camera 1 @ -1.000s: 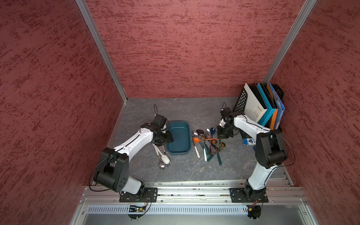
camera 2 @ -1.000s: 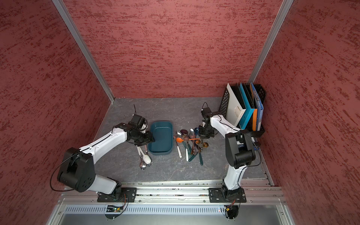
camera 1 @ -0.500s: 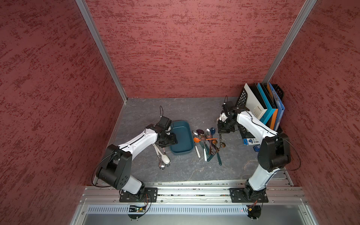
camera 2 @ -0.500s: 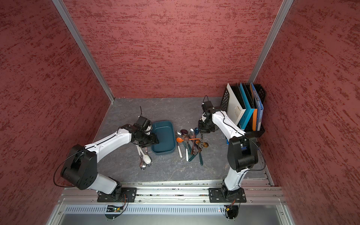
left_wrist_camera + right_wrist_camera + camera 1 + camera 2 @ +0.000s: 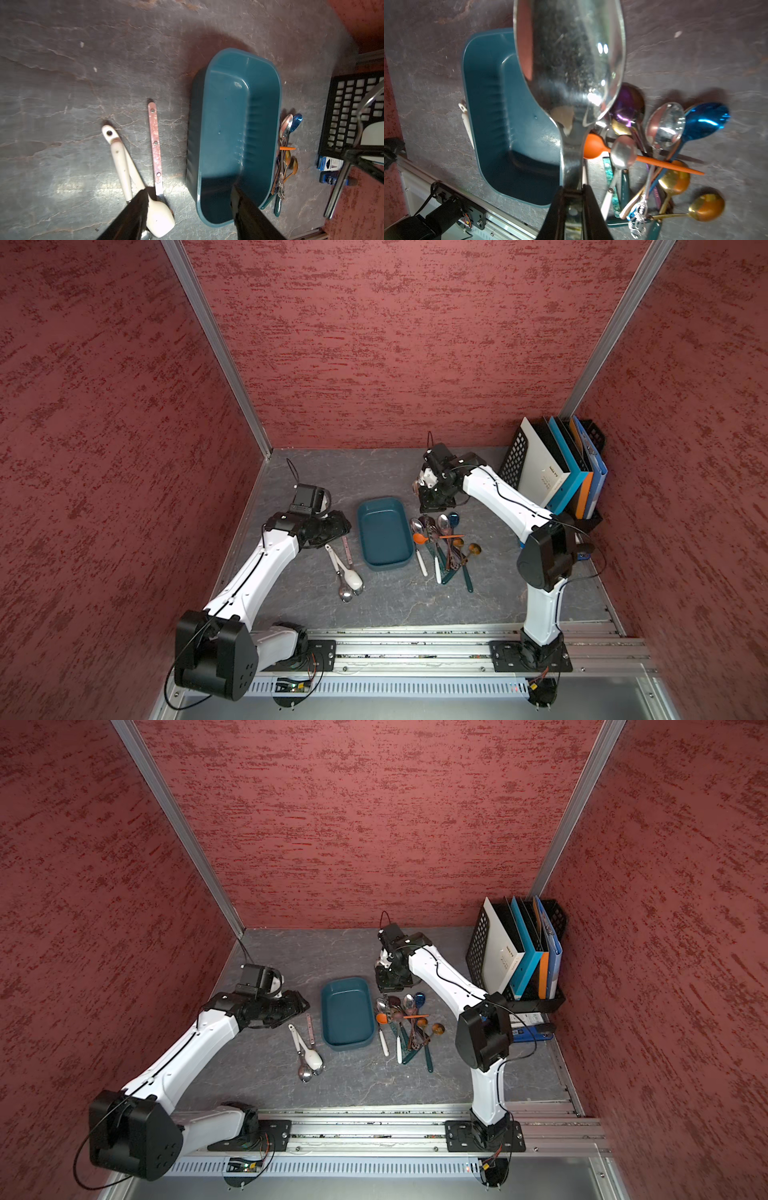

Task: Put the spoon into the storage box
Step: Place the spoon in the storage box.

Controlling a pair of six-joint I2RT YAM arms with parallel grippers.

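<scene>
Grip of the right gripper point(image 5: 574, 195): narrow, fingers pinched on the handle of a large metal spoon point(image 5: 569, 62), bowl sticking out ahead of the wrist camera, blurred with nearness. Holds it off the table point(image 5: 332, 472), just past the far right corner of the storage box point(image 5: 384, 531), by the far end of a pile point(image 5: 442, 547) of metal and coloured spoons. Not in the box; merely overlaps its rim in the right wrist view. Left gripper point(image 5: 189, 190): spread wide, holding nothing, one finger point(image 5: 133, 216) above the bowl of a white spoon point(image 5: 160, 216), its mate above the inside of the box, as the left wrist camera sees it. Hangs at the box's left side in both top views. Near it, left of the box and apart from it: white spoon, a white-handled one, a pink-handled spoon point(image 5: 154, 145), close together. Pile just beside the box's right wall. Farther right, against the wall, a black mesh rack point(image 5: 515, 452) with upright folders point(image 5: 565, 472).
</scene>
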